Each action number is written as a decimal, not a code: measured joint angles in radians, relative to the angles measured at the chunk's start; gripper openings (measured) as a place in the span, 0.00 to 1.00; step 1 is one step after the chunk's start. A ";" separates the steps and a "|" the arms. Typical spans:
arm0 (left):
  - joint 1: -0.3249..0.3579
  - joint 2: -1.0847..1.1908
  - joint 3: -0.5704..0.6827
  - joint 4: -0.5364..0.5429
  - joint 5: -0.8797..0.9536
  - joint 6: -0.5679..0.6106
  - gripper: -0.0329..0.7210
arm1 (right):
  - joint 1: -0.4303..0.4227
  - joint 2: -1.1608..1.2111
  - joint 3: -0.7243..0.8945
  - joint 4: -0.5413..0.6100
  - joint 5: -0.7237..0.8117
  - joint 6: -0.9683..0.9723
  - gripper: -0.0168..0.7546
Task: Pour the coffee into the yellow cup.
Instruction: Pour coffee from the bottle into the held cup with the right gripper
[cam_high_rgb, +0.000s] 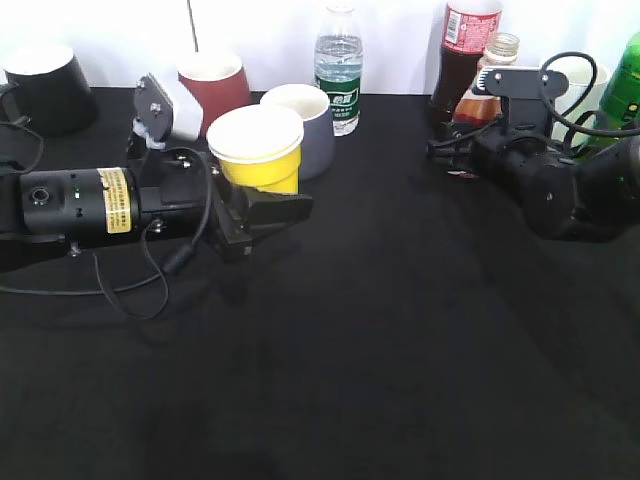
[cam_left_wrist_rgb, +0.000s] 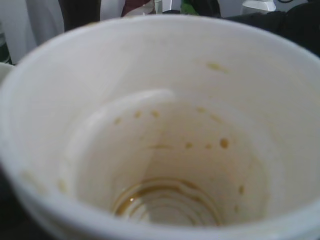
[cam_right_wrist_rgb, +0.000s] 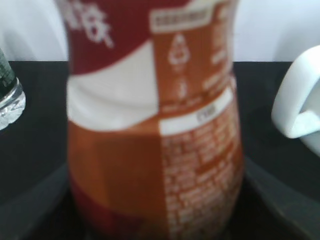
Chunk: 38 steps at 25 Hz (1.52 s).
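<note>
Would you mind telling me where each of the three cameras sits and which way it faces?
Exterior view: in front of the table, angled down toward the back wall; shows both arms, the left gripper around the yellow cup, and the right gripper at the coffee bottle.
Left wrist view: above the yellow cup, looking into it; brown residue at the bottom; no robot parts identifiable.
Right wrist view: close to the coffee bottle, facing the label; dark gripper parts at the lower edges.
Shared: each wrist view's object appears in the exterior view.

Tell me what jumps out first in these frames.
The yellow cup sits in the left gripper at left centre, white inside nearly empty but for brown residue at the bottom. At back right, the right gripper is up against the coffee bottle, whose label fills the right wrist view.
</note>
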 joint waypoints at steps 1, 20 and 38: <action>0.000 0.000 0.000 0.008 0.000 0.000 0.63 | 0.000 -0.012 0.014 0.000 0.006 -0.060 0.72; -0.380 0.022 -0.192 0.044 0.191 -0.076 0.63 | 0.000 -0.868 0.496 -0.431 0.160 -0.738 0.72; -0.380 0.022 -0.192 0.043 0.193 -0.076 0.63 | 0.000 -0.868 0.496 -0.433 0.153 -1.207 0.72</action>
